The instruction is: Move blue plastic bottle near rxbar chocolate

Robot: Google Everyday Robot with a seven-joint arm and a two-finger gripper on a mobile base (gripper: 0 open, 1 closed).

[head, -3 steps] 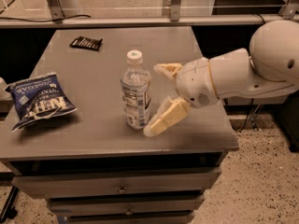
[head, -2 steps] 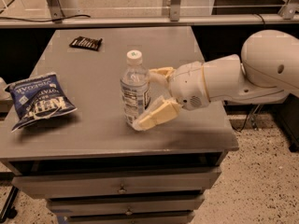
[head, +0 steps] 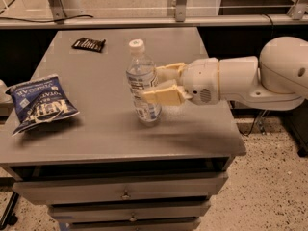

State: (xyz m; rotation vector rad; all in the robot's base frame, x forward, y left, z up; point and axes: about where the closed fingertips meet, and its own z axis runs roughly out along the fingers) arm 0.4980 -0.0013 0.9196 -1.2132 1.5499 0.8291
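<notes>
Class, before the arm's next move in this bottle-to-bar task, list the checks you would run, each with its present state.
1. Is the gripper around the blue plastic bottle at label height: ok.
2. Grip firm enough to lift: cannot tell.
3. Bottle upright on the table, white cap on: ok.
4. Target rxbar chocolate in view, at the table's far left: ok.
5. Tabletop between bottle and bar bare: ok; the blue chip bag lies aside, near left.
6. Bottle near the bar: not ok, not yet moved.
</notes>
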